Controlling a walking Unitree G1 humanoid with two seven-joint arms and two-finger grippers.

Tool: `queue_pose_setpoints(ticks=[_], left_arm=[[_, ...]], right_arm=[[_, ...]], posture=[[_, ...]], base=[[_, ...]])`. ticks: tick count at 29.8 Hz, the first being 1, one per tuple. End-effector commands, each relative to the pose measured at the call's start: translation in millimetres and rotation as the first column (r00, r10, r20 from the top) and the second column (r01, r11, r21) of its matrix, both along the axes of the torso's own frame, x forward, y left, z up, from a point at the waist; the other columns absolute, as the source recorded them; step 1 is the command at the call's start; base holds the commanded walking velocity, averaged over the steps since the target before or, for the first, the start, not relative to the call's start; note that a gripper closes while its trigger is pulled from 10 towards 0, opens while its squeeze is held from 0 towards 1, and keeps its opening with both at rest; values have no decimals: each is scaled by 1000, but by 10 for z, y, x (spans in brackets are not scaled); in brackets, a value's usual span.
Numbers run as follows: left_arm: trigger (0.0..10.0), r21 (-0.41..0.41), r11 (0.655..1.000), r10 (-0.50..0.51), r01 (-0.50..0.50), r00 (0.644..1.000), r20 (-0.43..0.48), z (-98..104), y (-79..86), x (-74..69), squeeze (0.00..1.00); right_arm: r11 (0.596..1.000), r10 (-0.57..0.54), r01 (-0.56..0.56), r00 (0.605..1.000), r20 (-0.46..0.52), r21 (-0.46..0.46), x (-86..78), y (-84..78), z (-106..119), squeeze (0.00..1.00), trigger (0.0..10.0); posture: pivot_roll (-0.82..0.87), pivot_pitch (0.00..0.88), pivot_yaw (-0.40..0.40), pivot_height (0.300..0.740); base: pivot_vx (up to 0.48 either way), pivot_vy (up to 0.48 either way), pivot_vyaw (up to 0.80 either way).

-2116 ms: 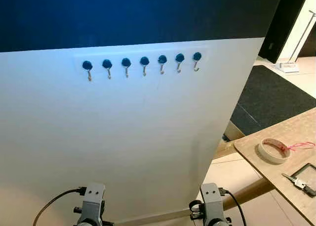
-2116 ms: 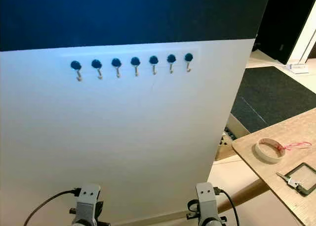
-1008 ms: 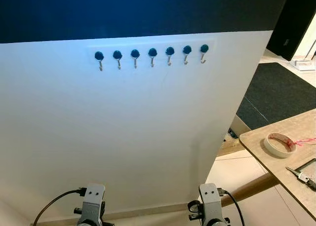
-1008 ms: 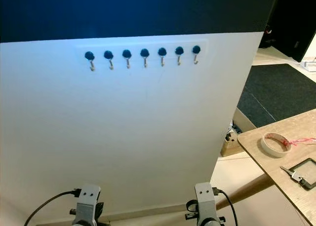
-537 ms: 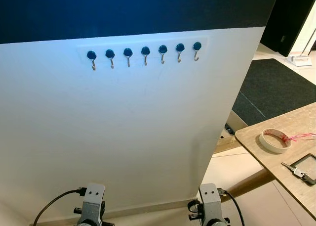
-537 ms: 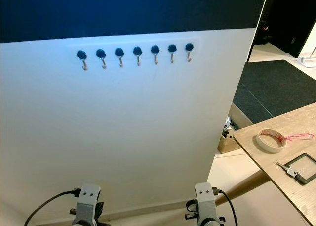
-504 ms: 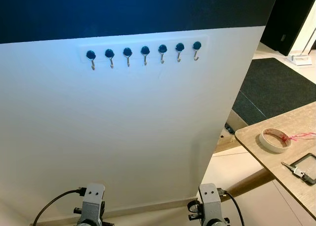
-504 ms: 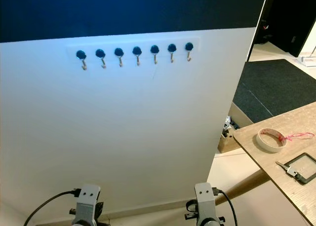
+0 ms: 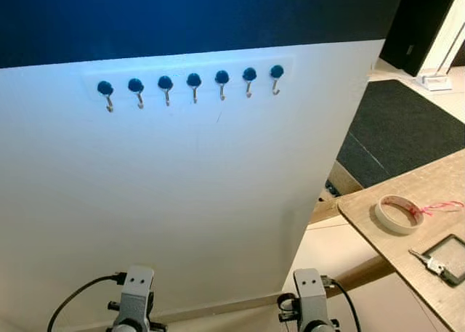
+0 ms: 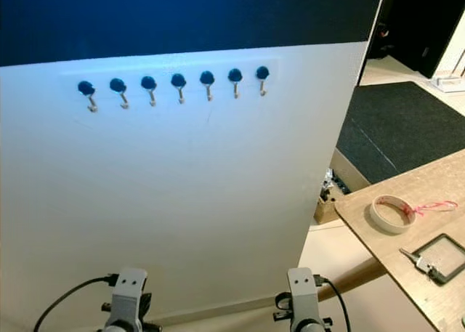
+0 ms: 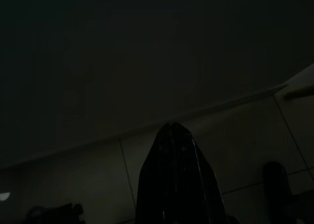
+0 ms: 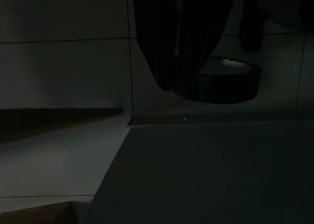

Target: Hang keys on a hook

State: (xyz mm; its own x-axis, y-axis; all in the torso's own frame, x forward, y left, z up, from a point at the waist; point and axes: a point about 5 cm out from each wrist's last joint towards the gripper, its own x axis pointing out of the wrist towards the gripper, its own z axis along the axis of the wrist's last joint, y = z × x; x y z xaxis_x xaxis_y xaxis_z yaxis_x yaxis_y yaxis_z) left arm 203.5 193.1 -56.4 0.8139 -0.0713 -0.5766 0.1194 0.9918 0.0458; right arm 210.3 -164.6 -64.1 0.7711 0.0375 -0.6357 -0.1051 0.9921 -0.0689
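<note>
Metal keys [image 9: 434, 265] lie on the wooden tabletop [image 9: 436, 197] at right, beside a tape roll [image 9: 396, 214] — light, stiff, slippery; best pinched by the ring. Whether either gripper's fingers are clenched — cannot tell.

Head views bright, sharp (bluish cast); wrist views near-black.

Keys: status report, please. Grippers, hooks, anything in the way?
Both arms hang idle, a dark ring held in the right gripper. Keys lie on the wooden table to the right, beside a tape roll. Seven hooks on the white wall, all bare. Path open.
</note>
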Motion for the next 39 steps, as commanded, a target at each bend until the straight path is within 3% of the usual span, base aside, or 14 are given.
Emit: queue_pose_setpoints(ticks=[1,39], left_arm=[[10000,17,1000,11,-11,1000,-3,-6,61,-30,27],[10000,14,1000,23,-22,999,-31,-28,51,-32,27]], right_arm=[[1000,5,-5,1000,-14,3,-29,15,-21,0,10000],[999,25,-24,997,-70,23,-75,79,-69,0,10000]], posture=[[47,30,29,740],[41,34,40,740]], base=[[0,0,0],[0,0,0]])
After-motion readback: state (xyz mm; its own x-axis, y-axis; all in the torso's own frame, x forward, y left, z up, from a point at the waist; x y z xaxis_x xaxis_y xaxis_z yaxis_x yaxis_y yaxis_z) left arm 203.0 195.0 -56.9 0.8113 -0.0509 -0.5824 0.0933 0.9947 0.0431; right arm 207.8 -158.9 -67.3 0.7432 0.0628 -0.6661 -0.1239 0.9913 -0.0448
